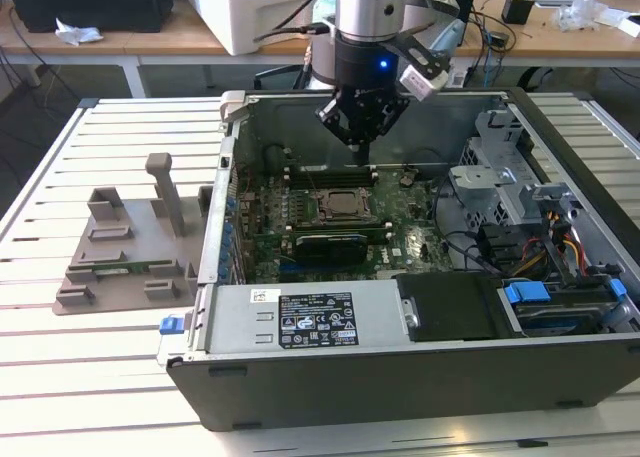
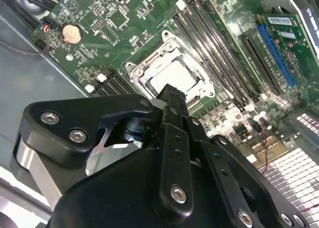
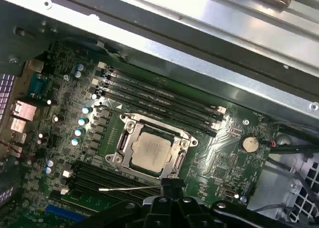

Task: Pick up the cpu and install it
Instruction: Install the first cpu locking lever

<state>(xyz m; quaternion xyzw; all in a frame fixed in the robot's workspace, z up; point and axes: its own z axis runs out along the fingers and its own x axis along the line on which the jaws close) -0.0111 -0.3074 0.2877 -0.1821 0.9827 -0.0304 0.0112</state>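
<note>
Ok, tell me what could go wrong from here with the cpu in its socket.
1. The gripper hangs close over the edge of the cpu, which lies in the socket frame; a downward move could press on either.
2. Memory slots flank the socket; a sideways drift might clip them.
3. Whether the cpu sits flat is unclear; it may be misseated.

open computer case [image 1: 420, 372] on slatted table [image 1: 70, 377] | grey holder [image 1: 120, 262] beside it | coin battery [image 3: 248, 143] on motherboard [image 3: 214, 158]
</note>
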